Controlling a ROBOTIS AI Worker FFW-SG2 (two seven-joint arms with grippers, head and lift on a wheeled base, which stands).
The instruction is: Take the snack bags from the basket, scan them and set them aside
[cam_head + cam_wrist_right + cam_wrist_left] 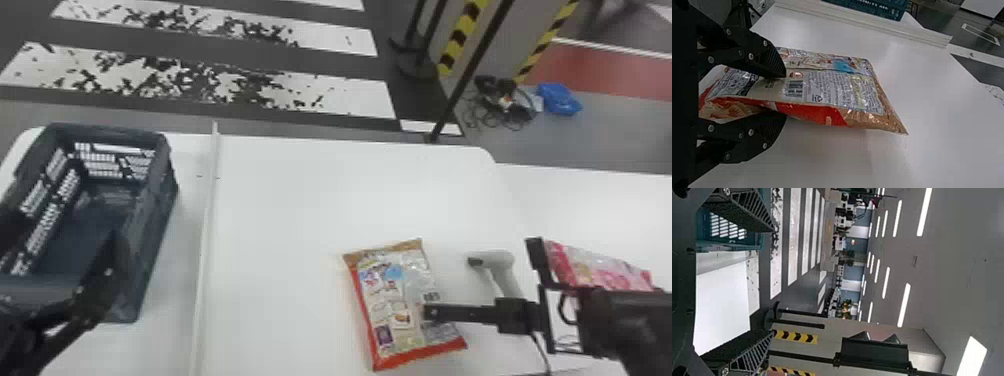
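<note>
Snack bag (390, 295), red-edged with a tan end, is between the two fingers of the right gripper (429, 312), over the near right part of the white table (280, 225). Those fingers are closed on it, one pressed against the printed face beside the barcode (794, 89), the other under the bag. In the head view most of the bag spreads to the left of the fingertips, toward the middle of the table, its red edge toward the near side. Just to the right of the bag lies the pale handheld scanner (500, 265), its dark nose turned toward the bag. Farther right, partly behind the right arm, is a pink bag (595, 270). Across the table, past the white rail (207, 225), the dark basket (150, 240) stands at the left edge. Above its near part hangs the left gripper (65, 245), fingers spread wide and grasping nothing.
</note>
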